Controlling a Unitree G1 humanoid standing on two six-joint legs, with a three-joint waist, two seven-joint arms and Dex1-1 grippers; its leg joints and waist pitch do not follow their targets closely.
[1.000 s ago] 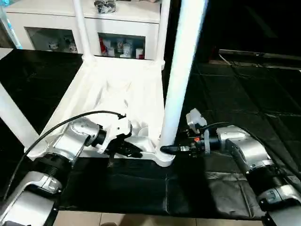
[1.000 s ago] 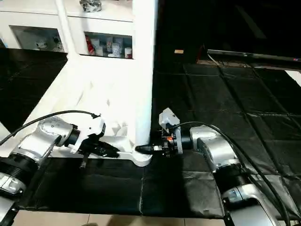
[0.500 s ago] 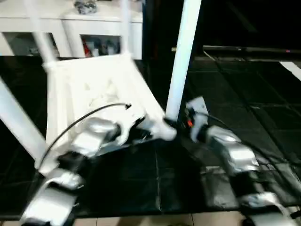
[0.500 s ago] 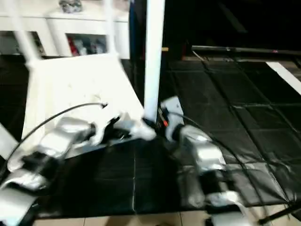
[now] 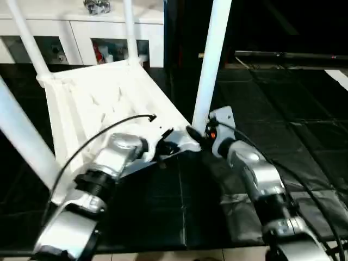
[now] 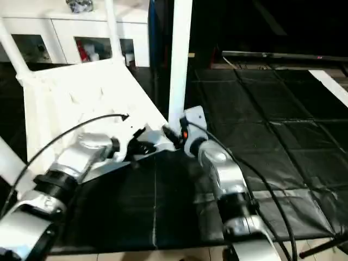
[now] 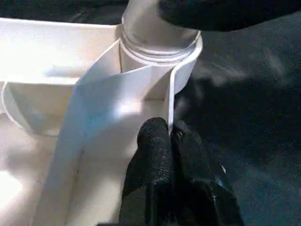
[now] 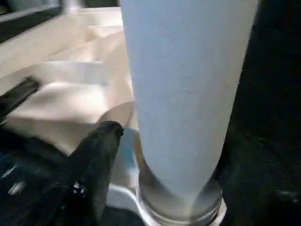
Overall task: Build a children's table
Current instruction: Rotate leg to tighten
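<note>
- The upturned white plastic ribbed table top [image 5: 103, 103] lies on black sheeting [image 5: 283, 109], now rotated from a second ago.
- A smooth tapered white tube leg [image 5: 212, 60] stands in its near corner socket [image 7: 160, 52].
- The left gripper [image 7: 168, 141] pinches the rim beside that socket.
- The right gripper [image 5: 197, 135] is against the leg's base; its fingers are opening.

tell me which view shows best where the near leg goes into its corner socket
The right wrist view: the near leg drops straight into the ringed corner socket, close up. The left wrist view shows the socket past the left gripper, partly covered by a black finger. The eye views show the joint small, between the grippers.
</note>
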